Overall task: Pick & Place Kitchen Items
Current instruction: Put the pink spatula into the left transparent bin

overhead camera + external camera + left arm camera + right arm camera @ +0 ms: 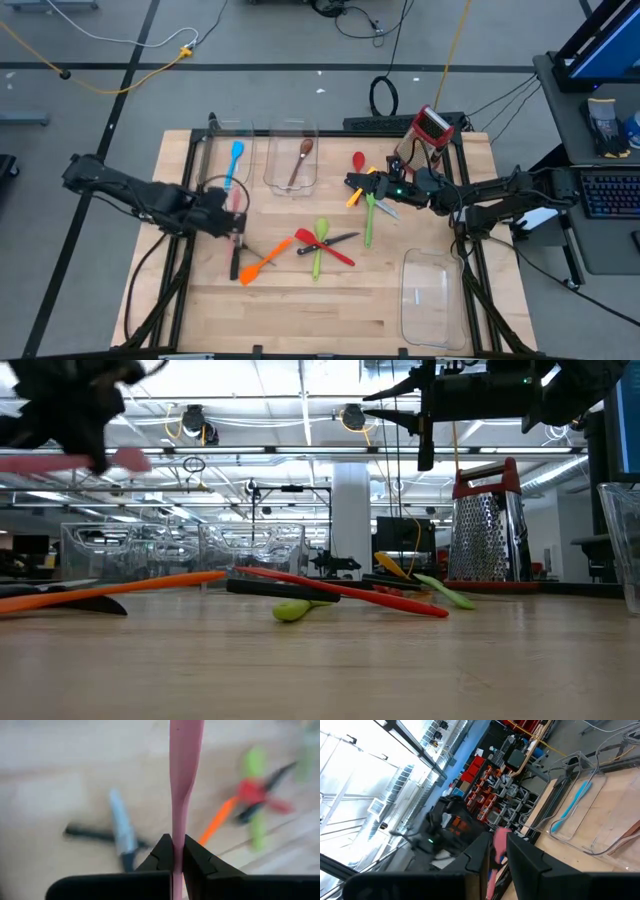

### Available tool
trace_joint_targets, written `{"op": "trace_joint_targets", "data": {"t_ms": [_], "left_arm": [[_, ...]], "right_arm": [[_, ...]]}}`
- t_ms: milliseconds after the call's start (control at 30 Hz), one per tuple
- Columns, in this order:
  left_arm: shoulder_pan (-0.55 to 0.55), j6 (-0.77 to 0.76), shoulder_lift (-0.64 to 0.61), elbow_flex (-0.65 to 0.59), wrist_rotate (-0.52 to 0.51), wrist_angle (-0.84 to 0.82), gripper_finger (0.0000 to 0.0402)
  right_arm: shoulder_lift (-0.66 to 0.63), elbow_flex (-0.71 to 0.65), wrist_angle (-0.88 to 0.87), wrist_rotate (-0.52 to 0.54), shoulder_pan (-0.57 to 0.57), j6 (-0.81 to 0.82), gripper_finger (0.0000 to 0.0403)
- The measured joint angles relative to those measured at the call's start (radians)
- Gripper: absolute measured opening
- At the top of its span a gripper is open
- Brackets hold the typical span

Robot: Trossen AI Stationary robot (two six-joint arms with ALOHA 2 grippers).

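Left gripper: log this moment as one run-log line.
left gripper: shut on pink spatula, lifted off table | right gripper: raised above the utensils, holding nothing visible

Bright overhead light, blurred left wrist view

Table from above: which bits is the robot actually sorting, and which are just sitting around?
Job: pink spatula, clamped in the left gripper; blue spatula; wooden spoon; red spoon; orange spatula; green spoon; black-handled knife.
Lying about: box grater; cable loop on the floor.
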Motion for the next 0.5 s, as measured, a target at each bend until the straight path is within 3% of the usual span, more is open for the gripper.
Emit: {"op": "trace_joint_targets", "data": {"t_ms": [333,500], "left_arm": [[0.148,0.126,-0.123,0.064,-0.329,-0.095,0.0005],[0.294,0.216,-0.149,0.064,-0.333,-0.09,0.0005]], "right_arm": [[0.0,0.0,0.0,0.0,0.0,-0.015,0.0059],[0.0,0.0,0.0,0.0,0.0,-0.015,0.0059]]}}
